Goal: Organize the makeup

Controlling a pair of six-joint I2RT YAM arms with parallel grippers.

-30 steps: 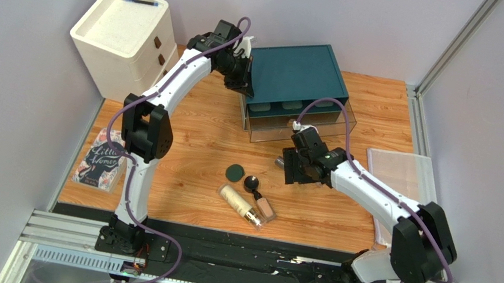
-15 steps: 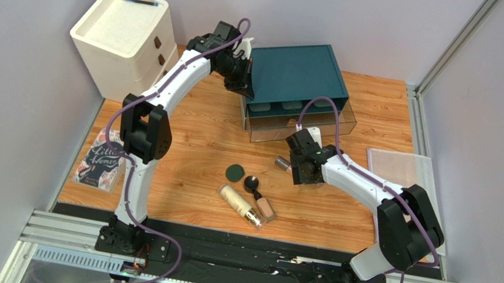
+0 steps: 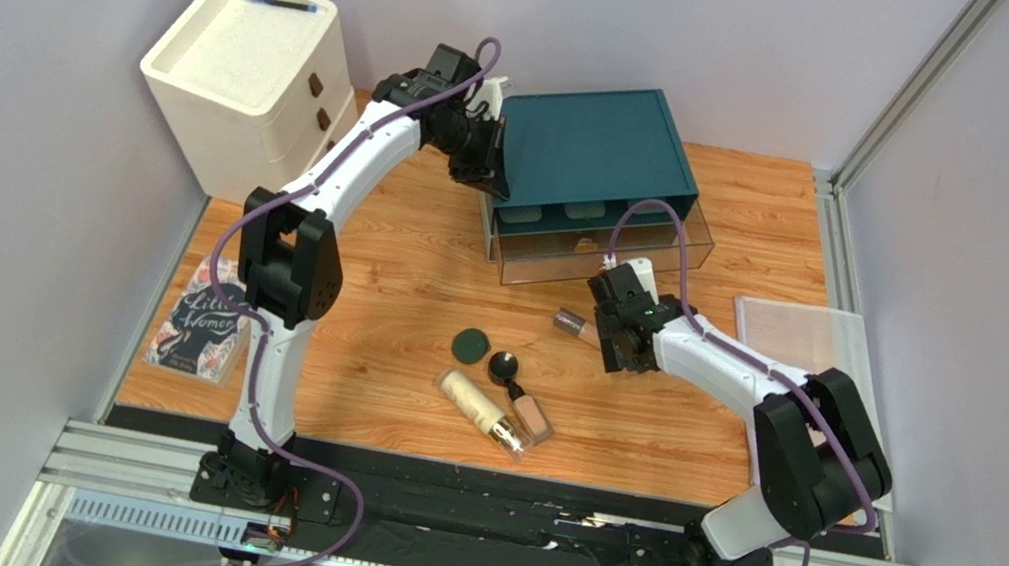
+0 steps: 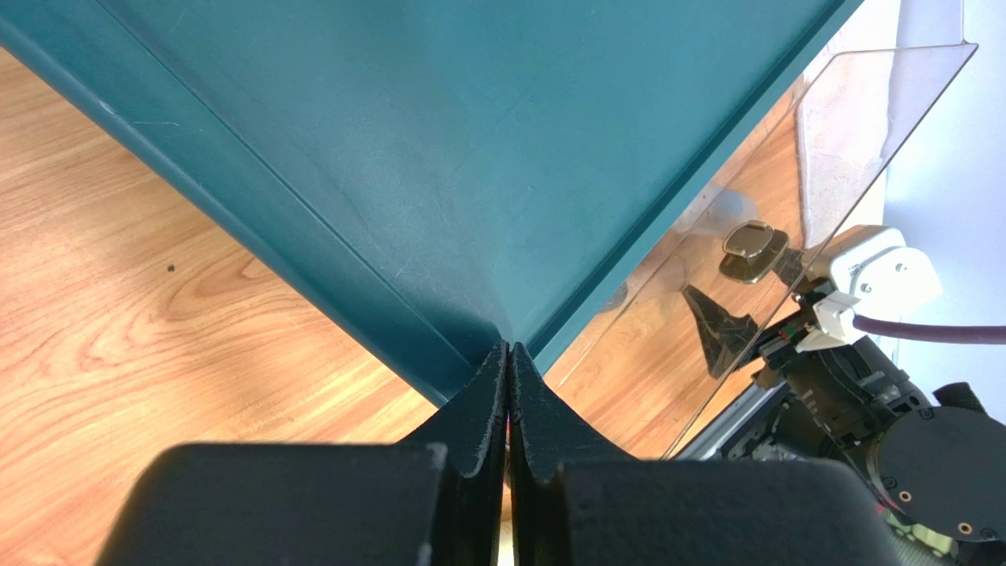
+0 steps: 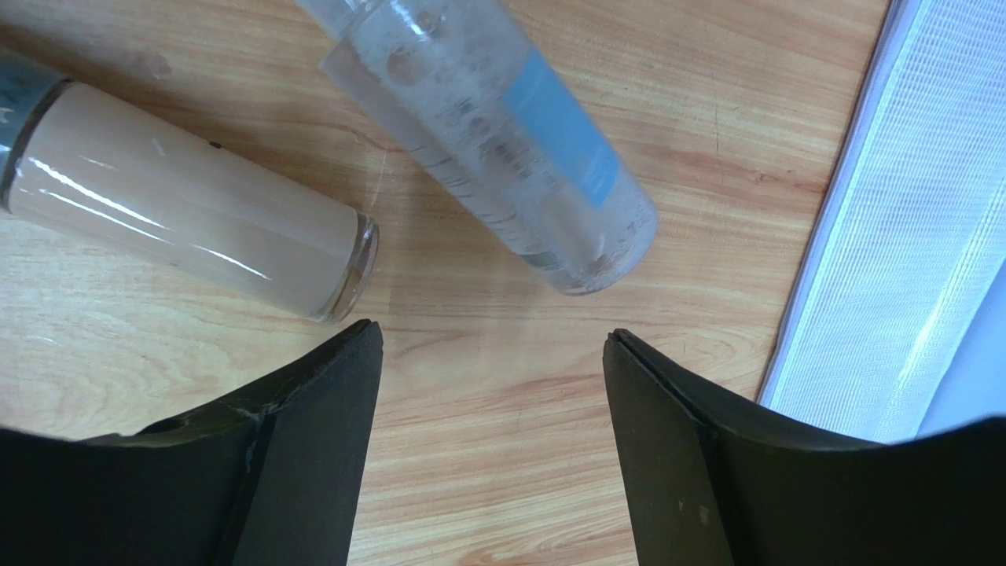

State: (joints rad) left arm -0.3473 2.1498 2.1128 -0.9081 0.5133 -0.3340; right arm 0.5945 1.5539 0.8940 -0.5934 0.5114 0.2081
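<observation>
Beyond right jaws (spread wide): foundation tube, clear bottle.

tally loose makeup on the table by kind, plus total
Beige foundation tube: 2
Clear tube: 1
Cream bottle: 1
Black round jar: 1
Dark-green compact: 1
Total: 6
</observation>
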